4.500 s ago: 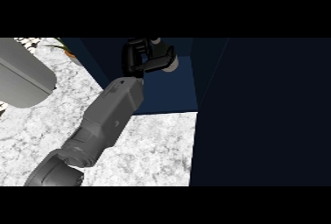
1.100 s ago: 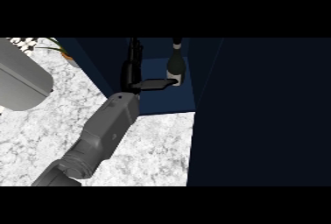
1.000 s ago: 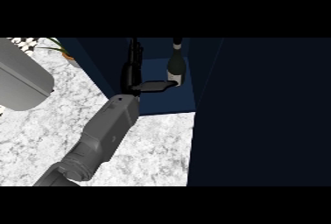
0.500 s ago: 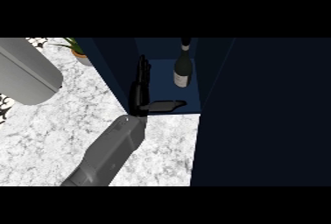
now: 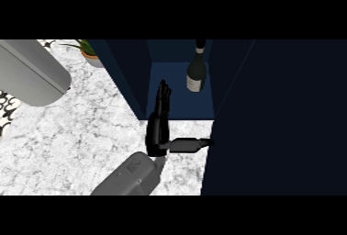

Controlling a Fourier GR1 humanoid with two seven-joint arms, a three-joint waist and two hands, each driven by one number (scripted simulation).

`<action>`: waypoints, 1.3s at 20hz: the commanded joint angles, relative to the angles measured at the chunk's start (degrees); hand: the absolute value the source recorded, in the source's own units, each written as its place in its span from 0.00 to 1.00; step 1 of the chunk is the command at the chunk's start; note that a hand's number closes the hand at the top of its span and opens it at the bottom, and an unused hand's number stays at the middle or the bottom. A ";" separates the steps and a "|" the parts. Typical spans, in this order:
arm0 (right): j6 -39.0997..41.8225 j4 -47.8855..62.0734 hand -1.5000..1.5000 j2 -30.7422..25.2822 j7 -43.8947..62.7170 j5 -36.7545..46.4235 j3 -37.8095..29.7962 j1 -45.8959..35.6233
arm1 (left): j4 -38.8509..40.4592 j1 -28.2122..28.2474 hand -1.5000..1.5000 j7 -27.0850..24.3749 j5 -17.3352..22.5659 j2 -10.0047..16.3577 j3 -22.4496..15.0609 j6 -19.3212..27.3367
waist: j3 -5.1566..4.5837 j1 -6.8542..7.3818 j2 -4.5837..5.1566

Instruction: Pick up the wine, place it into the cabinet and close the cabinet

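White-grey marble counter fills the left and lower centre. Dark navy cabinet takes the whole right half. It has an open bay at upper centre, floor a lighter blue. Upper left: big grey rounded body — can't tell what it is. Small potted plant at top, just beside the cabinet's left wall. Black-and-white patterned patch at the left edge — mostly cropped.

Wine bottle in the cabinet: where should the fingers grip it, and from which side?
Probably the wine bottle's wide body, coming from the cabinet's open front: walls flank it on both sides, and its neck is narrow.
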 commanded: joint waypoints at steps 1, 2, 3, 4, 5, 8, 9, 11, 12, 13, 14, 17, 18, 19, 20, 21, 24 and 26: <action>-0.41 -7.79 0.00 -0.99 4.13 -1.34 -0.61 1.87 | -12.93 6.90 0.00 2.61 -3.07 1.25 -4.21 3.93 | 0.01 0.45 -0.20; -2.04 -4.19 0.00 -0.65 5.09 -0.28 -1.51 -2.97 | -13.64 7.16 0.00 3.54 -3.76 1.38 -2.99 3.48 | -0.01 0.41 0.01; 1.35 -5.31 0.00 -2.62 2.46 -5.74 -5.15 1.83 | -18.59 10.74 0.00 4.34 -4.31 2.91 -5.06 5.81 | 0.04 0.49 -0.09; 0.22 -5.45 0.00 -1.60 3.96 -3.51 -2.72 1.17 | -19.27 11.19 0.00 4.53 -4.97 2.71 -3.72 6.32 | 0.01 0.33 0.00; -0.06 -6.70 0.00 -0.99 3.61 -1.80 -1.13 2.89 | -24.30 13.59 0.00 6.47 -5.61 4.46 -5.78 9.37 | 0.03 0.50 -0.15; -0.59 -6.48 0.00 -0.34 3.15 -1.13 -0.21 2.28 | -31.79 14.42 0.00 12.06 -9.11 6.59 -8.90 14.62 | 0.05 0.48 -0.19; 1.32 -4.86 0.00 -1.68 1.17 -4.04 -2.85 2.83 | -33.07 17.30 0.00 11.39 -8.22 10.87 -6.49 10.49 | 0.04 0.44 -0.03; -0.69 -3.28 0.00 -0.84 3.62 -1.97 -1.70 -1.72 | -37.85 18.25 0.00 14.19 -10.30 11.24 -7.65 13.30 | 0.02 0.60 -0.03; 0.13 -6.57 0.00 -0.72 3.06 -1.34 -0.28 3.30 | -37.45 19.40 0.00 13.78 -11.42 9.15 -8.30 14.42 | 0.02 0.22 0.00; 0.65 -6.52 0.00 -0.79 1.95 -1.73 -0.01 3.18 | -38.15 21.09 0.00 11.34 -11.96 10.18 -7.63 12.35 | 0.01 0.22 0.03; 1.28 -6.14 0.00 -0.86 1.46 -1.48 0.98 4.66 | -37.41 26.04 0.00 6.24 -9.54 10.82 -6.37 6.26 | -0.01 0.22 0.07; 3.49 -4.16 0.00 -1.86 -0.17 -6.56 -1.70 4.29 | -43.96 24.42 0.00 12.73 -11.68 13.43 -7.61 8.11 | 0.03 0.20 0.09; 1.22 -4.96 0.00 -2.01 7.07 -7.80 -2.25 -0.92 | -46.69 26.43 0.00 12.41 -11.54 15.86 -7.93 7.68 | -0.01 0.50 0.05; 2.62 -3.82 0.00 -1.41 3.32 -7.09 -1.05 1.95 | -48.84 25.93 0.00 14.52 -11.78 17.67 -7.32 7.42 | 0.02 0.36 0.06; 3.55 -6.73 0.00 -1.48 4.37 -7.05 1.13 4.71 | -48.51 26.65 0.00 14.39 -12.96 16.17 -9.17 8.84 | 0.03 0.13 0.02; 3.91 -2.78 1.00 -1.72 2.74 -10.80 -3.24 2.93 | -48.44 29.10 0.00 11.82 -13.31 16.66 -10.32 6.81 | 0.03 0.32 0.11; 5.82 -1.67 1.00 -0.65 0.98 -6.52 3.35 5.38 | -47.35 32.14 0.00 9.36 -8.44 22.48 -4.78 -2.57 | -0.02 0.29 0.17; 7.81 -5.51 1.00 -2.81 2.72 -8.95 1.42 7.37 | -52.44 35.80 0.00 9.48 -9.69 24.66 -6.85 -2.56 | 0.00 0.23 0.06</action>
